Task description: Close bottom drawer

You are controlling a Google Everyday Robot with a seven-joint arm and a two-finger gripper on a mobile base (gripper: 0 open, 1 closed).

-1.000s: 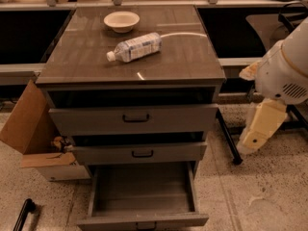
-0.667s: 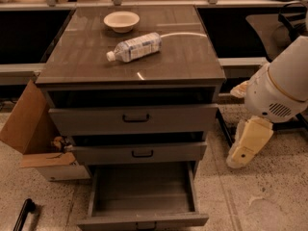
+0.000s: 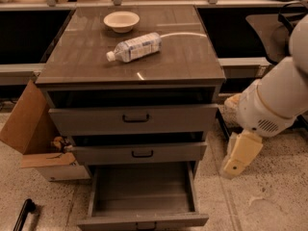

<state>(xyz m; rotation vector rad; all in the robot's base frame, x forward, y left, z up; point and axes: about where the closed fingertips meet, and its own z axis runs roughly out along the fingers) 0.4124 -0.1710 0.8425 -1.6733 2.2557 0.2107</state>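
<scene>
Setting: indoor work area, lab or office type, not a home. Evidence: grey-brown metal cabinet (image 3: 187, 61) with three drawers, standing on a speckled hard floor (image 3: 269, 201). Long low ledges (image 3: 240, 61) run behind it on both sides. Open cardboard box (image 3: 26, 124) on the floor against the cabinet's left side. Cabinet top holds only a bowl (image 3: 121, 20) and a plastic bottle (image 3: 135, 47) lying on its side. Robot gripper (image 3: 235, 166) hangs low, right of the cabinet, near the floor.
</scene>
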